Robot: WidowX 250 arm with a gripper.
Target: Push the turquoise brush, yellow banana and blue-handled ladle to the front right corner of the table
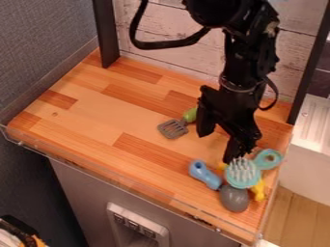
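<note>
The black gripper [216,146] hangs over the right part of the wooden counter, open, its fingertips spread apart. Its right-hand finger comes down just behind a teal brush [243,172] with pale bristles facing up and a ringed handle; whether they touch I cannot tell. A yellow object [258,189] lies partly hidden under the brush. Beside them rests a utensil with a blue handle [205,175] and a rounded grey head [234,198]. Left of the gripper lies a slotted grey spatula [172,129], its green handle [190,115] partly behind the gripper.
The wooden counter [97,124] has a low transparent rim [109,177] along its front. Dark upright posts stand at the back left [106,34] and right [309,72], with a whitewashed plank wall [169,24] between them. A white surface [312,144] adjoins on the right.
</note>
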